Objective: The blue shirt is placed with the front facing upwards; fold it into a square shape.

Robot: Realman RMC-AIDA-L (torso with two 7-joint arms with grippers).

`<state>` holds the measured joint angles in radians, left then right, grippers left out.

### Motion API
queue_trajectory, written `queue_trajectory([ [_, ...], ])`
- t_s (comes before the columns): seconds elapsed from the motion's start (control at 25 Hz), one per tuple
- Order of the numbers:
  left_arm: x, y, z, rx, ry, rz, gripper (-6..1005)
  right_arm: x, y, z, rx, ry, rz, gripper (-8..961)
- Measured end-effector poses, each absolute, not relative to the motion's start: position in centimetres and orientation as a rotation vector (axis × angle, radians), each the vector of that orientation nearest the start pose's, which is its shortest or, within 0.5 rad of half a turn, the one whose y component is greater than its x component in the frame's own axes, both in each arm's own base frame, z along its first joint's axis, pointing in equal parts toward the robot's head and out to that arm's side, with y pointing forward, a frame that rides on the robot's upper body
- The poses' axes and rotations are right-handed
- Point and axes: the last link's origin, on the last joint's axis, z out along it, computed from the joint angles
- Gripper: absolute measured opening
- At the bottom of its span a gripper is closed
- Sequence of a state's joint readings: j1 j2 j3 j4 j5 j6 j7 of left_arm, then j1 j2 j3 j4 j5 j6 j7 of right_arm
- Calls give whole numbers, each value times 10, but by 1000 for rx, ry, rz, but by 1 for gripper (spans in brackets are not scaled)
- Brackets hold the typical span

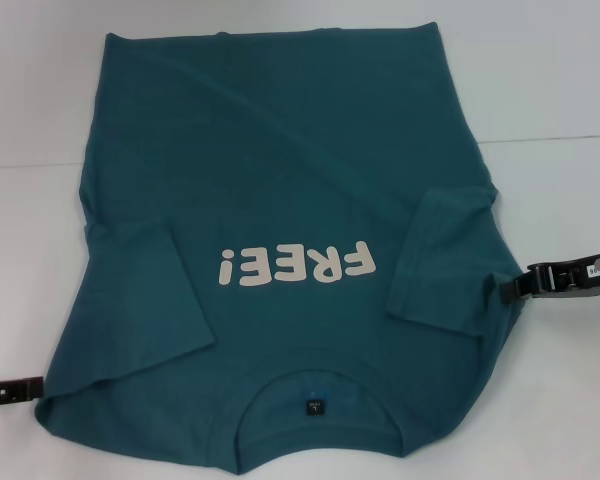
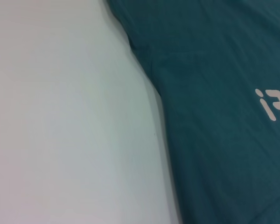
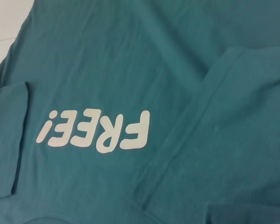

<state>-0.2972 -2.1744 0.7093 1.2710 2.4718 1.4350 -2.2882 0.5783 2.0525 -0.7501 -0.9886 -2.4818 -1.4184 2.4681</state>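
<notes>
Blue shirt (image 1: 280,180): flat on the white counter (image 1: 550,90), lettering up, both sleeves folded inward.
Right gripper (image 1: 510,287): touching the shirt's right edge — finger state unclear.
Left gripper (image 1: 30,385): just beside the left shoulder — finger state unclear.

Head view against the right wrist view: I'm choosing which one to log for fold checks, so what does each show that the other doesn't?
Only the head view shows the blue shirt whole, its collar label, the white table, the left gripper at its left edge and the right gripper at its right edge. The right wrist view adds only closer detail. Both show the FREE! lettering and both sleeves folded inward.
</notes>
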Motion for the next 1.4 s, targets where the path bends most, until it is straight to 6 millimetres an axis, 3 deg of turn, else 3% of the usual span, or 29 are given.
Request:
queue_trajectory([
  [0.24, -332, 301, 58, -2114, -1466, -107, 858, 284, 369, 52, -2194, 1591, 131, 22],
  [1.0, -322, 303, 33, -2217, -1500, -100, 853, 283, 368, 52, -2207, 1574, 129, 22],
  [1.4, -311, 307, 23, -2267, -1480, -65, 763, 283, 364, 53, -2212, 1585, 150, 21],
])
